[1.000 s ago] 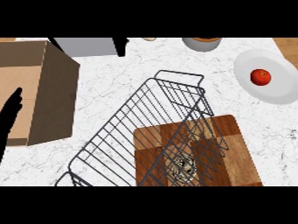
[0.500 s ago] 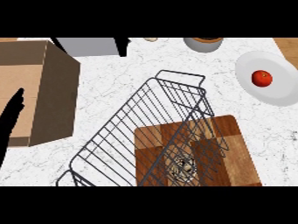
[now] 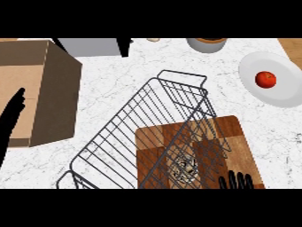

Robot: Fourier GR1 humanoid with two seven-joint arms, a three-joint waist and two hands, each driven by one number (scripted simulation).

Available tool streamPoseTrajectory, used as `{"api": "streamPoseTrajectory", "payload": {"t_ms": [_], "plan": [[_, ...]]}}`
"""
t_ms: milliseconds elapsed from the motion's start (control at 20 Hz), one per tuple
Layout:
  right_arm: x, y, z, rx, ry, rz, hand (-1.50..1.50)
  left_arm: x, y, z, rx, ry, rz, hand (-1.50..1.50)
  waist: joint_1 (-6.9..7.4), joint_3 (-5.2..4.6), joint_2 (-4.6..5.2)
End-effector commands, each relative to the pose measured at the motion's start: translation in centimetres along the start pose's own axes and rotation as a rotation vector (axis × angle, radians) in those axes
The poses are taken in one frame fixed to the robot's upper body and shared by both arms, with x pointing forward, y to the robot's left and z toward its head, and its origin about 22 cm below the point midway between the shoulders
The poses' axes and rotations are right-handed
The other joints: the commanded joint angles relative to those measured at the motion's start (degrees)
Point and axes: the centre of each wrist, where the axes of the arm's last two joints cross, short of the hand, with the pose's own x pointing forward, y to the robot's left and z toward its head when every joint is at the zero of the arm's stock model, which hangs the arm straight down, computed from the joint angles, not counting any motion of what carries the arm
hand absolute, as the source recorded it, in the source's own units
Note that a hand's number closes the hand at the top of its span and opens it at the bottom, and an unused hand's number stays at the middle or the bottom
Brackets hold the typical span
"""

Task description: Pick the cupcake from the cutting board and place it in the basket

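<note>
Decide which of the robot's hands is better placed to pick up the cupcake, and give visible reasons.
The right hand: its fingers show at the view's lower edge over the cutting board, close beside the cupcake. The left hand rests open far off by the cardboard box.

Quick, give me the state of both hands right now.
Left hand: open, fingers straight, resting at the view's left edge, holding nothing.
Right hand: only fingertips show at the view's lower edge, over the cutting board; open or shut cannot be told.
</note>
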Motion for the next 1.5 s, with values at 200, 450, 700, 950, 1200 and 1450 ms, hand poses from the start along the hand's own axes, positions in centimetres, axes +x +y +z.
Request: {"api": "streamPoseTrajectory", "payload": {"t_ms": [200, 450, 700, 950, 1200, 1450], "plan": [[2.7, 2.7, -4.1, -0.032, 0.052, -0.049, -1.50, -4.7, -2.4, 0.4, -0.072, 0.223, -0.010, 0.00, 0.50, -1.11, 1.51], [2.4, 3.8, -5.2, 0.055, 0.058, -0.010, 1.50, -5.4, -3.2, 0.8, -0.088, 0.211, -0.005, 0.00, 1.04, -1.20, 1.77], [3.8, 4.8, -4.9, 0.112, 0.039, -0.069, 1.50, -4.4, -2.9, 0.1, -0.087, 0.214, -0.001, 0.00, 1.50, -1.01, 1.61], [5.0, 6.9, -7.1, 0.158, -0.022, -0.078, 1.50, -4.5, -4.4, 0.1, -0.112, 0.201, -0.005, 0.00, 2.33, -1.03, 1.71], [5.7, 7.8, -7.5, 0.140, -0.075, -0.031, 1.50, -4.6, -2.8, -1.0, -0.097, 0.206, -0.004, 0.00, 1.62, -1.11, 1.44], [5.1, 7.9, -8.1, -0.007, -0.070, 0.002, 1.50, -5.8, -2.6, 0.3, -0.100, 0.237, -0.002, 0.00, 1.27, -1.12, 1.01]]}}
